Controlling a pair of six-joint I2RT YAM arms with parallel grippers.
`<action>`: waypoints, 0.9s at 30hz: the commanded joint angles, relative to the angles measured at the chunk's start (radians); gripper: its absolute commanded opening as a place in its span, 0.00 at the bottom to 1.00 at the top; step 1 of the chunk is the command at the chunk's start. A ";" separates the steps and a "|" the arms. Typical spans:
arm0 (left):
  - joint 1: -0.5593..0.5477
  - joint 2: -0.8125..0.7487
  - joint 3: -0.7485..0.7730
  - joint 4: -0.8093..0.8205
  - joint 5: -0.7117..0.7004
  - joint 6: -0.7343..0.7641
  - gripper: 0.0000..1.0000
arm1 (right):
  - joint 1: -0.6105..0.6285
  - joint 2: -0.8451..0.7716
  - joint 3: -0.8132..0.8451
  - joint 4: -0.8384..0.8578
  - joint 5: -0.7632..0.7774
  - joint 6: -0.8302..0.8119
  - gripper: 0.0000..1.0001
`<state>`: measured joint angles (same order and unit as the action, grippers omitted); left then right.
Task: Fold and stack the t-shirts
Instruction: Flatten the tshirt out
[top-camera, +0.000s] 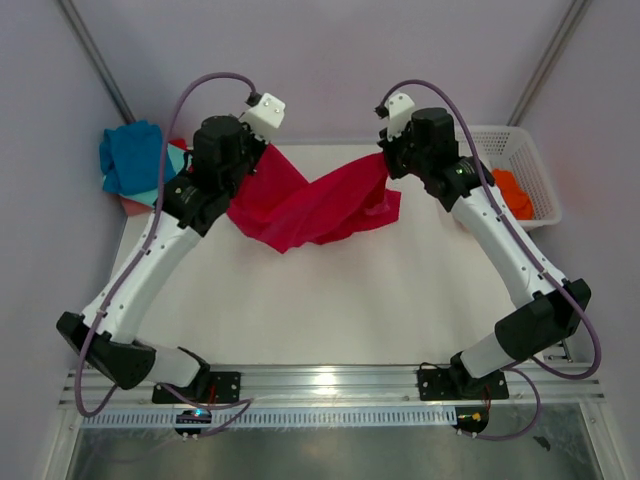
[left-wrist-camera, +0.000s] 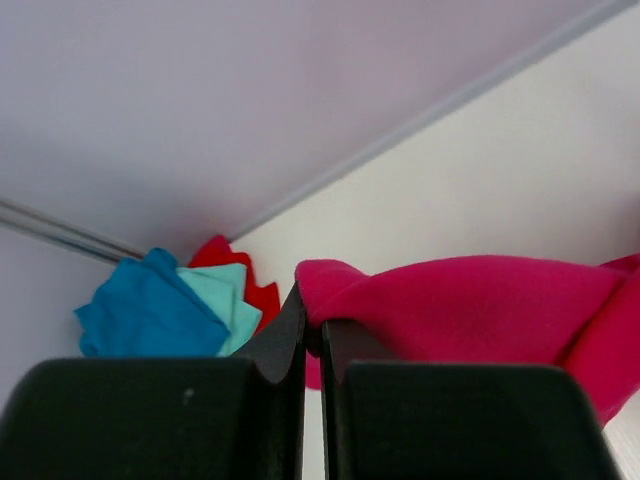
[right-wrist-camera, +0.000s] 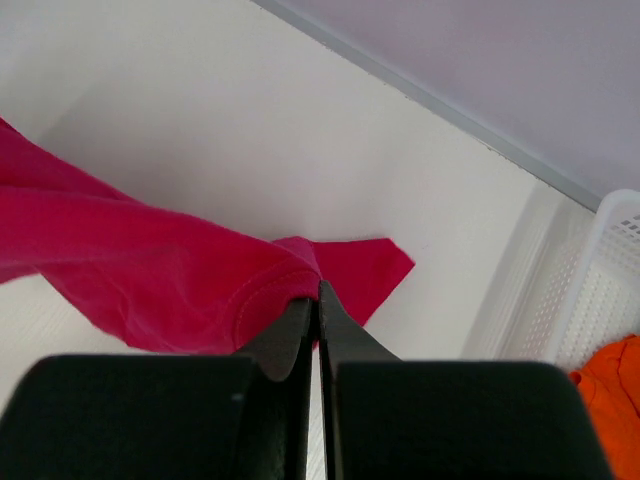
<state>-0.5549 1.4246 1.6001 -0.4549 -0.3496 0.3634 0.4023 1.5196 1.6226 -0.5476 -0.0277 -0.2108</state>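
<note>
Seen from above, in the top view, the large crimson soft cloth t-shirt (top-camera: 310, 205) is stretched as a twisted band between the two arms, well to the left of the white plastic lattice basket (top-camera: 540, 170). Its lower folds seem to touch the white table (top-camera: 330, 300). The left gripper (top-camera: 258, 152) has the end far from the basket, and the right gripper (top-camera: 387, 158) has the end nearer to it. An orange cloth t-shirt (top-camera: 512, 190) lies inside the basket.

At the left wrist, the jaws are clenched on a thick rolled edge of the crimson t-shirt. Behind them, on the side away from the basket, a blue cloth t-shirt (left-wrist-camera: 145, 310) lies on a small pile with a teal cloth t-shirt (left-wrist-camera: 225, 295) and a red cloth t-shirt (left-wrist-camera: 225, 250).

At the right wrist, the jaws are pinched tight on a seamed edge of the crimson t-shirt, and the basket wall is near on the right.

I judge the cloth to be light, limp and not fragile. It will sag and twist wherever it is not held. The best hold is probably at two corners of one edge, shoulders or hem, so the body hangs flat and not crossed as now.
</note>
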 joint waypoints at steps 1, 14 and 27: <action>0.013 -0.055 0.086 -0.071 -0.048 0.046 0.00 | -0.006 -0.047 0.019 0.052 0.023 -0.002 0.03; 0.013 -0.239 0.129 -0.169 -0.138 0.146 0.00 | -0.010 -0.124 0.039 -0.009 0.149 -0.042 0.03; 0.013 -0.386 -0.101 -0.275 -0.006 0.100 0.00 | -0.010 -0.197 -0.164 -0.101 0.109 -0.022 0.03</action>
<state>-0.5438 1.0317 1.5269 -0.7151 -0.4000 0.4717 0.3962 1.3430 1.4605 -0.6270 0.0837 -0.2398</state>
